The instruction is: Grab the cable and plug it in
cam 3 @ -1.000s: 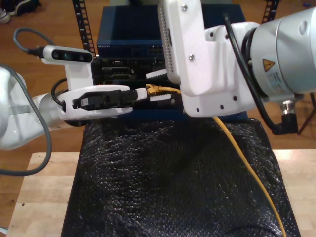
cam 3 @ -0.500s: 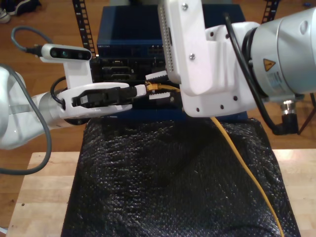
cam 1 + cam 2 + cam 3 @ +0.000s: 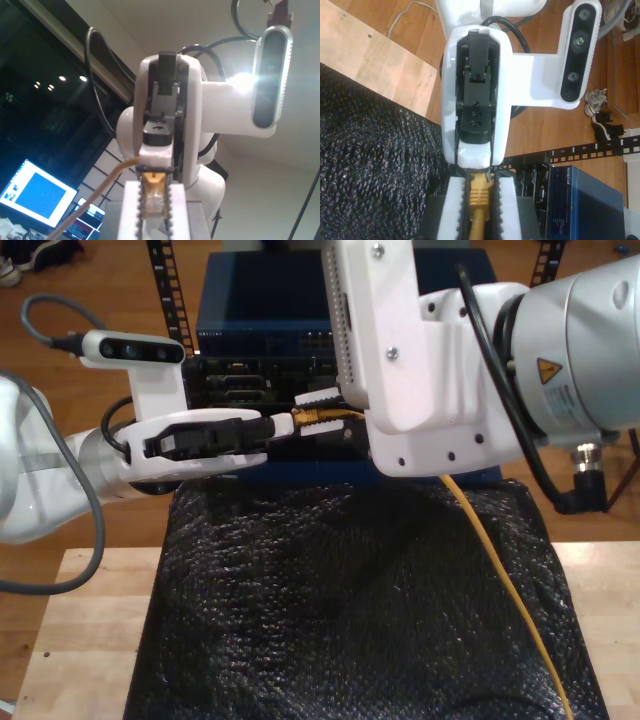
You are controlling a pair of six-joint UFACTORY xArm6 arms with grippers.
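Note:
The orange-yellow cable (image 3: 500,580) runs up over the black mat to its plug (image 3: 312,416), held in the air in front of the rack. My first gripper (image 3: 285,427), reaching in from the exterior view's left, is shut on the clear plug (image 3: 152,197) between its toothed fingers (image 3: 131,210). My second gripper (image 3: 320,416), on the big arm at the exterior view's right, faces it tip to tip. Its toothed fingers (image 3: 455,210) press both sides of the yellow boot (image 3: 479,197). Each wrist view also shows the opposite gripper: my second gripper (image 3: 156,155) and my first gripper (image 3: 476,157).
A blue network switch (image 3: 260,310) sits on top of a dark rack unit (image 3: 235,380) with ports, just behind the plug. A black bubble-wrap mat (image 3: 340,610) covers the wooden table (image 3: 90,620). Perforated rack rails (image 3: 165,290) stand at the back.
The second gripper's toothed fingers have drawn closer together around the plug end. Both grippers and the plug have shifted slightly, and the first arm holds almost the same pose.

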